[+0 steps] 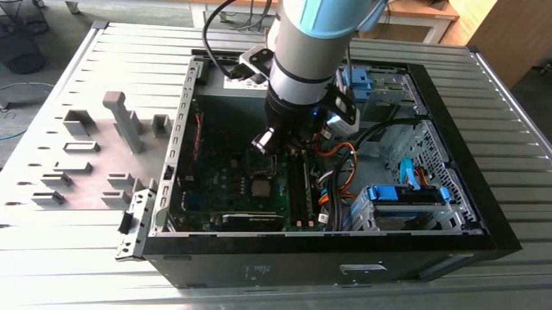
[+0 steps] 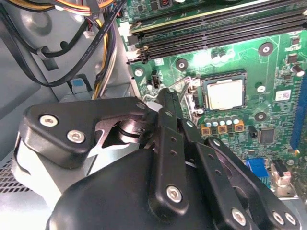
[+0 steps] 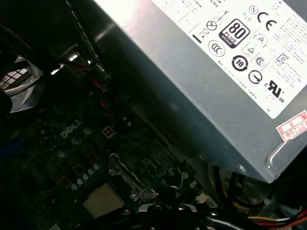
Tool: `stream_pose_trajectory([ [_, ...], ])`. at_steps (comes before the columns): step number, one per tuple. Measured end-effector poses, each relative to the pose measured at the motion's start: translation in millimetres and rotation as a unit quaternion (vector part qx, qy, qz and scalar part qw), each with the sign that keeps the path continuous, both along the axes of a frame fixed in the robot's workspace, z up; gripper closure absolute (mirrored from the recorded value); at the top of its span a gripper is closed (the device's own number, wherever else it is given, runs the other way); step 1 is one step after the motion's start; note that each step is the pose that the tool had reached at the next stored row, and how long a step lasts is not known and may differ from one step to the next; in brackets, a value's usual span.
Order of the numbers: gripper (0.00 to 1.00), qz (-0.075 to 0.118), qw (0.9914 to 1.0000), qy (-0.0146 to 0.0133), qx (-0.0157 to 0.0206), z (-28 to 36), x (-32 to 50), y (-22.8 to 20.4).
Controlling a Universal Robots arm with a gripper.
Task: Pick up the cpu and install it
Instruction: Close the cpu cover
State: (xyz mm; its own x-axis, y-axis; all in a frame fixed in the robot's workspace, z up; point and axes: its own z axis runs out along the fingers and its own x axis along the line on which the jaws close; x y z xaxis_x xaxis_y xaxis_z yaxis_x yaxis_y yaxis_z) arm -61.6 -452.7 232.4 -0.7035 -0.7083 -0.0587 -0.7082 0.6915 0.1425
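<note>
You see the arm reaching down into the open computer case (image 1: 457, 213), which lies on the metal table (image 1: 77, 213). The gripper (image 1: 269, 143) hangs over the green board (image 1: 226, 187), close to the socket (image 2: 223, 93). The cpu (image 2: 225, 94) sits flat in that socket — a small silvery square, also seen in the exterior view (image 1: 261, 188) and in the first wrist view (image 3: 102, 201). The gripper is just beside it, not touching it. In the second wrist view the black fingers (image 2: 169, 108) come together at the tip, with nothing between them — so it looks closed and empty. The grey power box (image 3: 201, 86) is near. Grey holder blocks (image 1: 121, 119) stand on the table at the exterior view's left.
</note>
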Motion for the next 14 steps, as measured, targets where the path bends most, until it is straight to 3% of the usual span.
stream_pose_trajectory([
  [14, 0.89, 0.010, 0.99995, 0.0000, -0.0002, 1.2, 0.0, -11.9],
])
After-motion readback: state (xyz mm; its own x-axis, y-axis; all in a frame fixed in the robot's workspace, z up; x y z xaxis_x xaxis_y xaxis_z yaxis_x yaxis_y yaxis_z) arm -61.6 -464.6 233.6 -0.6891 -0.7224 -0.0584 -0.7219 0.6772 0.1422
